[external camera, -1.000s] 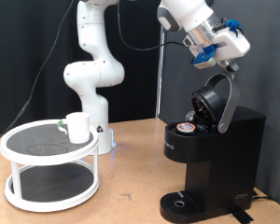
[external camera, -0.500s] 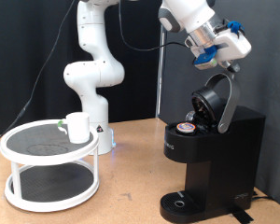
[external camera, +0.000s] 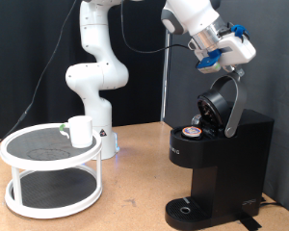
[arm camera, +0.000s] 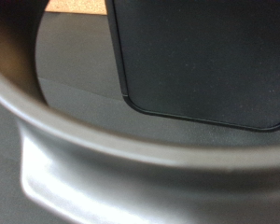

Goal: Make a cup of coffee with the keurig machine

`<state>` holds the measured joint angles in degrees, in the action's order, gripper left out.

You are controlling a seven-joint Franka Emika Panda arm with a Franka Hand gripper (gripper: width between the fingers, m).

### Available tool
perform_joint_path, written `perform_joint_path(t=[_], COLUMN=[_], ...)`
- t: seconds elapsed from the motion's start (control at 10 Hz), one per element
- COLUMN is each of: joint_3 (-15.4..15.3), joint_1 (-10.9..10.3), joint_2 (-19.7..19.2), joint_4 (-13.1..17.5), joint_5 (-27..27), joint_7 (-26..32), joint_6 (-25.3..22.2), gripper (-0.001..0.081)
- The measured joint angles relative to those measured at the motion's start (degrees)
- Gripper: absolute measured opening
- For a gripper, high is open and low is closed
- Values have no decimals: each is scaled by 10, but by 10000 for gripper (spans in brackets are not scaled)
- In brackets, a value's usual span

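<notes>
The gripper [external camera: 237,64] sits atop the raised lid of the keurig machine [external camera: 222,159] (finger state cannot be told). A pod [external camera: 193,129] rests in its chamber. The cup [external camera: 80,131] stands on the white tiered stand [external camera: 50,169], well apart.

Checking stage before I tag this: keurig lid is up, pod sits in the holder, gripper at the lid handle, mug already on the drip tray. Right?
Not quite. The cup is not on the drip tray; the exterior view shows it on the top shelf of the white two-tier stand. The rest stands: the keurig machine has its lid up, the pod sits in the holder, and the gripper is at the lid handle.
</notes>
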<state>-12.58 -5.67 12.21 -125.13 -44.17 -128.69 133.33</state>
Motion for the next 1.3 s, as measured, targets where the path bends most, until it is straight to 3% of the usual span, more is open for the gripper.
perform_joint_path(t=[0.6, 1.3], joint_3=[23, 46], joint_1=[12, 74], joint_2=[41, 57], joint_4=[-36, -59], joint_5=[1, 110], joint_7=[12, -17], joint_6=[0, -40], gripper=[0, 0])
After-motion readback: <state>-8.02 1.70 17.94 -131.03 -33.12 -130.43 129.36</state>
